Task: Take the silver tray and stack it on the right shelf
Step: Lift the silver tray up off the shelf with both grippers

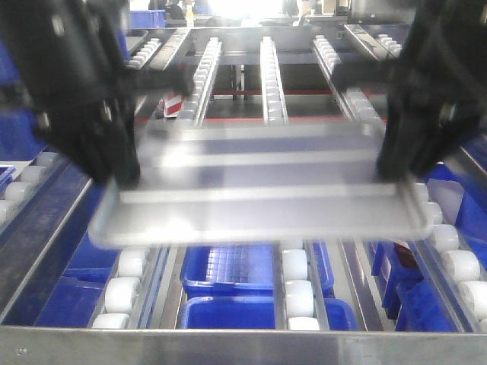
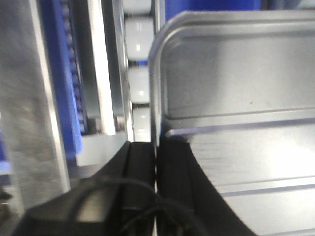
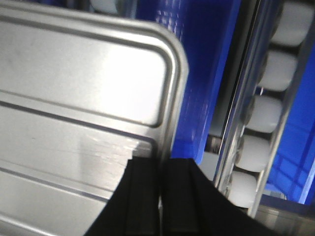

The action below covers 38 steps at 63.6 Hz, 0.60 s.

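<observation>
In the front view the silver tray (image 1: 259, 201) is smeared by blur, its ridges soft and its near rim doubled. The left gripper (image 1: 125, 176) and right gripper (image 1: 392, 163) are dark blurs cut off by the top edge (their fingertips cannot be made out). Both wrist views crop the tray at the bottom edge. It also hides the far parts of the blue bins (image 1: 228, 270) below.

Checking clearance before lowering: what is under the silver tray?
White rollers and blue bins show below the silver tray. Anything directly beneath its floor is covered.
</observation>
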Tool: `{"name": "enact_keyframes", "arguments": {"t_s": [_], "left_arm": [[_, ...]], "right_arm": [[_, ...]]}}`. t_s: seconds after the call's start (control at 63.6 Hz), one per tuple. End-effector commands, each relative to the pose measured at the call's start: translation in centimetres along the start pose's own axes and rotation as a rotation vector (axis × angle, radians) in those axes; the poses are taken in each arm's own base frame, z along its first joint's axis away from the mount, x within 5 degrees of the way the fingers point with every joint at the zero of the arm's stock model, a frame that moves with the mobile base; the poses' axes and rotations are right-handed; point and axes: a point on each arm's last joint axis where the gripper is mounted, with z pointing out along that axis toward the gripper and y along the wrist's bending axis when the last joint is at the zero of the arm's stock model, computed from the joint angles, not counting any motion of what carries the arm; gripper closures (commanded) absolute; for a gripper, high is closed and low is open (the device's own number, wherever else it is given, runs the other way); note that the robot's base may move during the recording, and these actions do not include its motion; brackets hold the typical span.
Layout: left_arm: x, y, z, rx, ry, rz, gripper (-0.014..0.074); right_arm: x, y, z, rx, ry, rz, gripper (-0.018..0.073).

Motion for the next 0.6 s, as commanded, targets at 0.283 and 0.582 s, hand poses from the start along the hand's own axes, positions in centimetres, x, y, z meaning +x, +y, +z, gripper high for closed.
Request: {"name": "enact_keyframes", "arguments": {"t_s": [0.283, 0.582], "left_arm": [[-2.2, -2.2, -8.5, 0.051, -0.223, 0.065, 0.0689], [-2.3, -2.0, -8.5, 0.02, -0.232, 0.081, 0.0689]], "right_arm": [[-1.6, -0.1, -5.9, 0.016, -0.146, -0.064, 0.0503], [-1.5, -0.1, -5.9, 0.017, -0.142, -0.064, 0.0503]]}}
